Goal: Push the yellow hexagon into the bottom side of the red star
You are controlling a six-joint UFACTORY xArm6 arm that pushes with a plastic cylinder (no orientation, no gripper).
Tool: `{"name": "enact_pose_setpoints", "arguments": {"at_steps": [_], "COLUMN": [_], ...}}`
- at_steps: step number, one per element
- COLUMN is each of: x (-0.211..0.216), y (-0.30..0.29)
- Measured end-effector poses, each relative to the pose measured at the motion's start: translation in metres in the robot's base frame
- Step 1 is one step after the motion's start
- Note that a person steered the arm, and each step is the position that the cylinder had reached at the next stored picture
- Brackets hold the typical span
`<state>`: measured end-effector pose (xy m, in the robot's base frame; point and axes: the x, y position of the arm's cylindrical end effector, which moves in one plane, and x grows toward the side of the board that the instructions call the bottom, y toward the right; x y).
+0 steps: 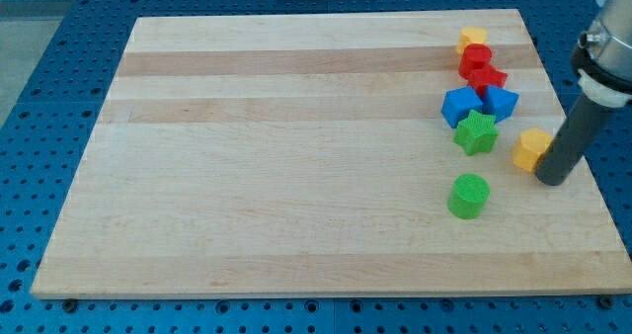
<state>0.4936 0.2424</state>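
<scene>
The yellow hexagon (530,148) lies near the board's right edge, below and to the right of the block cluster. My tip (553,179) rests on the board just to its lower right, touching or nearly touching it. The red star (488,78) sits in the cluster at the upper right, up and to the left of the hexagon. Another red block (475,57) lies against the star's upper left. A blue block (501,103) lies right below the star, between it and the hexagon.
A second yellow block (473,38) tops the cluster. A second blue block (459,107) and a green star (476,133) lie below the red star. A green cylinder (468,196) stands lower down. The wooden board's (296,176) right edge is close to my tip.
</scene>
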Motion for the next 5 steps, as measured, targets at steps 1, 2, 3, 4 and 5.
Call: {"name": "enact_pose_setpoints", "arguments": {"at_steps": [1,2,3,4,5], "x": [-0.016,-0.037,-0.06,-0.081,-0.084], "y": [-0.013,-0.023,-0.03,-0.035,-0.035]}}
